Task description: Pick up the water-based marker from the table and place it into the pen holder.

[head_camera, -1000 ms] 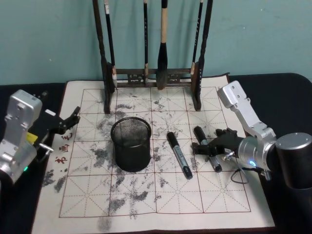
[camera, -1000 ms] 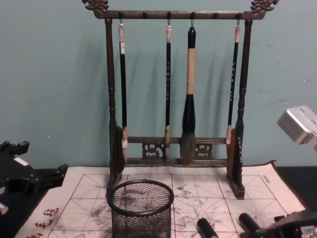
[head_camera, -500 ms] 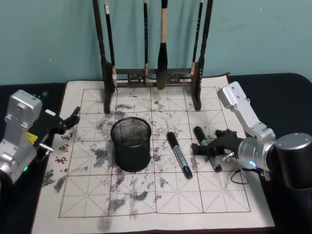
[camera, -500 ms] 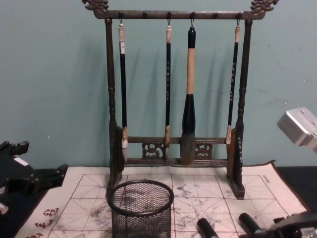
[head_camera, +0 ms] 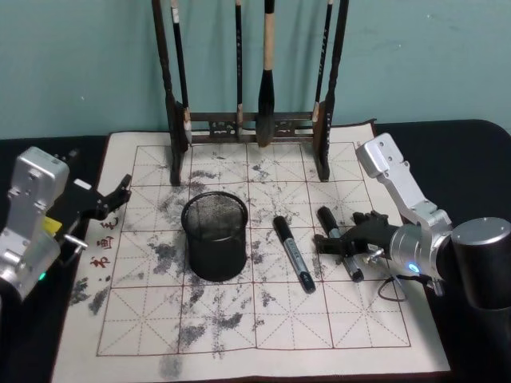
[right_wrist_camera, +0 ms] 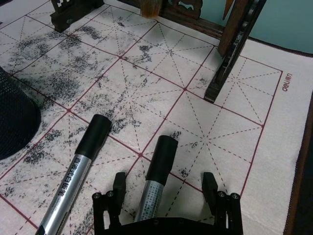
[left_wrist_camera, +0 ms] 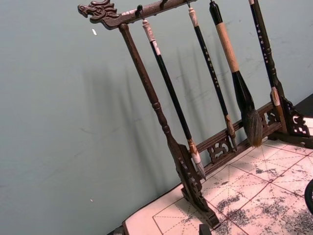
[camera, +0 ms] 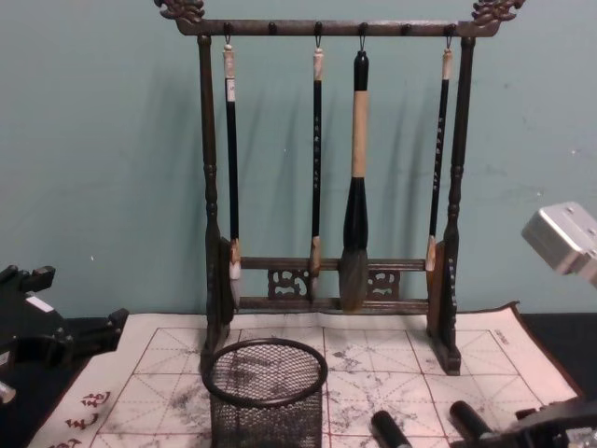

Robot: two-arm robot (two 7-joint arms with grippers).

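Two grey markers with black caps lie on the cream grid mat (head_camera: 239,319) that covers the table (head_camera: 471,144). My right gripper (head_camera: 345,235) is open and low over the mat, straddling the right-hand water-based marker (head_camera: 329,219). In the right wrist view that marker (right_wrist_camera: 155,176) lies between the two fingers, apart from both. The other marker (head_camera: 294,254) lies to its left, nearer the pen holder (head_camera: 214,235), a black mesh cup standing upright. My left gripper (head_camera: 112,199) is parked open at the mat's left edge.
A tall dark wooden brush rack (head_camera: 247,124) with several hanging brushes stands at the back of the mat, its right foot (right_wrist_camera: 230,63) close beyond the right gripper. The front of the mat is free.
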